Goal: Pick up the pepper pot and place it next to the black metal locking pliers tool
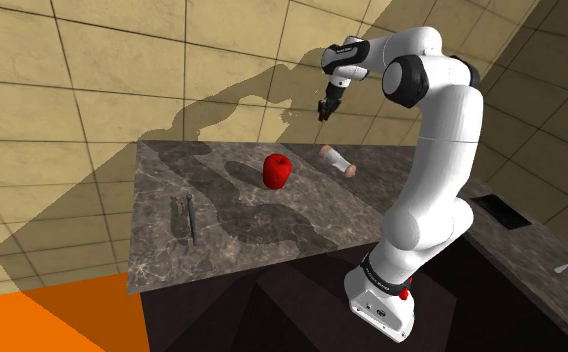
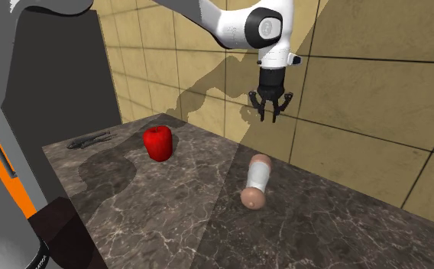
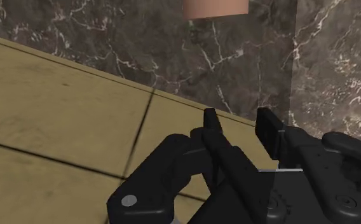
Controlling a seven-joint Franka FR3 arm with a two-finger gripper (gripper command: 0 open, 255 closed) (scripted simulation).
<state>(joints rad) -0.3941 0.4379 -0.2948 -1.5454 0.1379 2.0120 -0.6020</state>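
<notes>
Plainly, the gripper (image 2: 273,108) hangs in the air with its two black fingers (image 3: 269,130) spread moderately apart. Nothing sits between them and they touch nothing. It hovers near the tan tiled wall (image 2: 361,92), above the back of the dark marble counter (image 1: 272,240) and higher than everything on it.

The pepper pot (image 2: 257,179) lies on its side on the counter, below the gripper and a little nearer the second exterior view's camera. It has a white body and pinkish-tan ends. In the shoulder view it rests close to the counter's back edge, near the arm.

The black locking pliers (image 1: 190,218) lie flat toward the shoulder view's left end of the counter, well apart from the pot. A red apple stands between the two. Bare marble stretches around the pliers on all sides, and more open stone lies between the red apple and the counter's front edge. The arm's shadow falls across this area.

In the wrist view the pot (image 3: 215,7) is cut off by the frame, so that only one tan end shows past the fingertips. The pliers are thin and dark against dark stone, and their jaws and handles are hard to make out in either exterior view.
</notes>
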